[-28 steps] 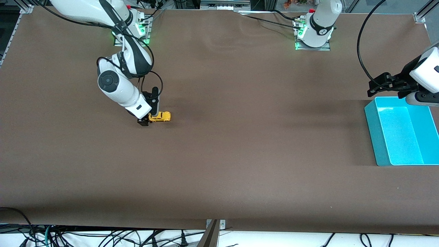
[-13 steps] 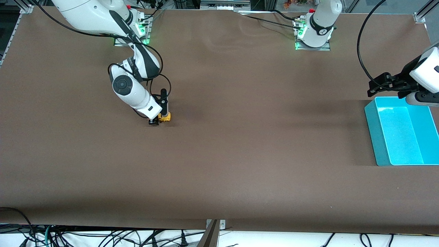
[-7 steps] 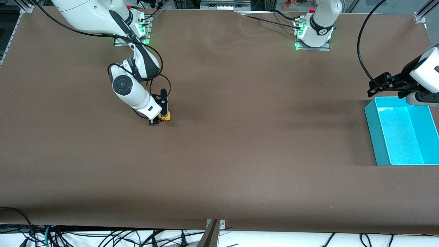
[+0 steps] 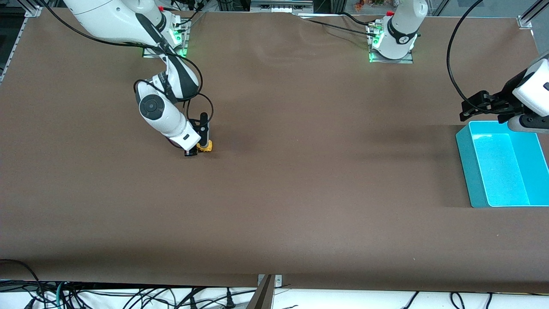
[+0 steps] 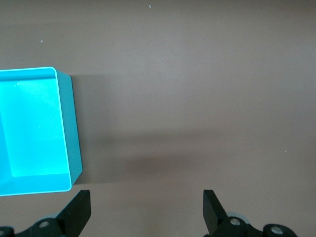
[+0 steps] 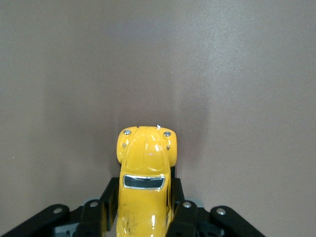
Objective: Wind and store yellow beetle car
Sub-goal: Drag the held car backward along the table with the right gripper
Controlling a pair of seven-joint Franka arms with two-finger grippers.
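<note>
Between the fingers of the right pincer (image 6: 144, 217), pressed against its flanks for winding, sits the yellow beetle car (image 6: 145, 170) on the counter (image 4: 274, 193), while the left pincer (image 5: 145, 210) waits spread over the counter just beside the blue bin (image 5: 66, 128).

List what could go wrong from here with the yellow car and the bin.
1. The right end effector is shut on only the rear of the yellow beetle car; its nose sticks out free, so it might pivot or slip when dragged or lifted.
2. The turquoise bin sits at the left arm's end of the table, so getting the car there likely needs a long carry or a handover.
</note>
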